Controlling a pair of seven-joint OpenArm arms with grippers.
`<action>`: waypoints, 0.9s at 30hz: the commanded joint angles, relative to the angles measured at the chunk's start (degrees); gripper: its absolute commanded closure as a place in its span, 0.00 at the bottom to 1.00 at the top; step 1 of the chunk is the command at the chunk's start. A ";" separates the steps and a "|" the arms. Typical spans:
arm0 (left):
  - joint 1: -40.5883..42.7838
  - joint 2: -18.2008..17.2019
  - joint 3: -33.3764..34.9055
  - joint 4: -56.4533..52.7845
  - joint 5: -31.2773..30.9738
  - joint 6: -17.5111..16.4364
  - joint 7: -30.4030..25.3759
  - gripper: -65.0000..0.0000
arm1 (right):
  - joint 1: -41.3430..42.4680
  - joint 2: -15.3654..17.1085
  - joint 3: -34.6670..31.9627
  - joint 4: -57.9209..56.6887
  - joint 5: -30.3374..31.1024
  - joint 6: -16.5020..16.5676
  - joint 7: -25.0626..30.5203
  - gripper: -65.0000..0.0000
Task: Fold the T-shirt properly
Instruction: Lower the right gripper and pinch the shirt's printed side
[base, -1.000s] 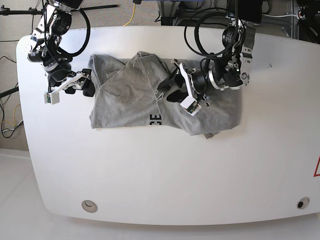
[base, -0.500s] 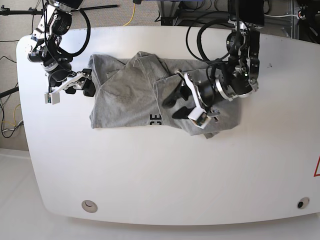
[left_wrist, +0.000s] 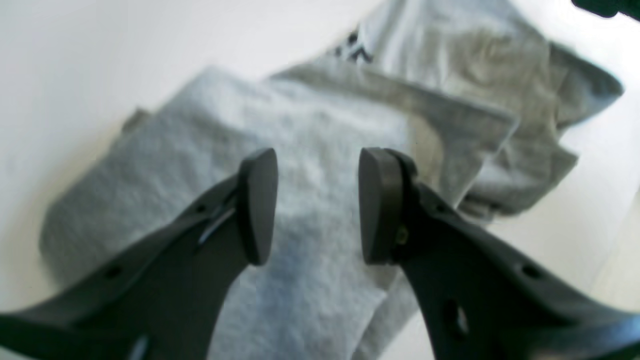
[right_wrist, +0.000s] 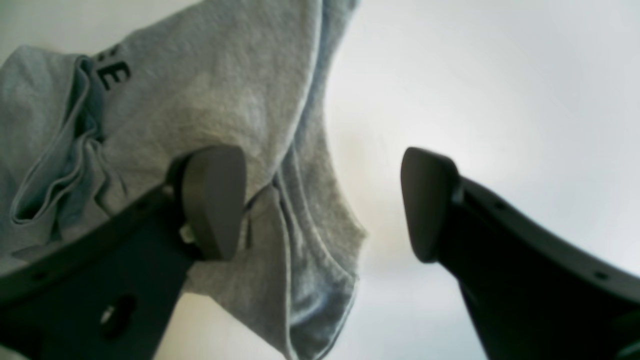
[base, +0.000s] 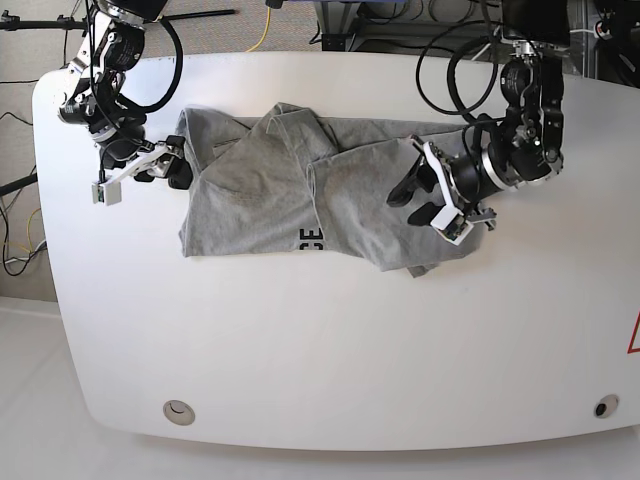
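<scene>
Heather-grey T-shirt (base: 300, 190) rumpled, soft folds, black lettering (base: 311, 240) peeking.

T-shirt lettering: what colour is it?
Black block letters on the heather-grey T-shirt; clearest in the right wrist view.

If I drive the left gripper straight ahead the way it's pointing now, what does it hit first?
Most likely the T-shirt: the left gripper, jaws apart and empty, points at the folded grey cloth directly ahead. Nothing else shows between them, though depth is hard to judge.

White table (base: 300, 340) — yellow cable (base: 262, 35)
</scene>
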 joint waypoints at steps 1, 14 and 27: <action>0.68 -0.37 -1.86 1.05 -1.05 -0.21 -1.50 0.61 | 1.06 0.76 0.22 -0.71 4.36 0.46 1.09 0.29; 2.53 -0.37 -3.00 1.05 -1.05 -0.21 -1.50 0.61 | 5.01 2.69 -0.22 -11.43 10.07 0.46 1.09 0.29; 2.53 -0.37 -3.00 1.05 -1.05 -0.21 -1.50 0.61 | 6.86 2.25 -0.93 -13.63 5.24 0.64 1.27 0.29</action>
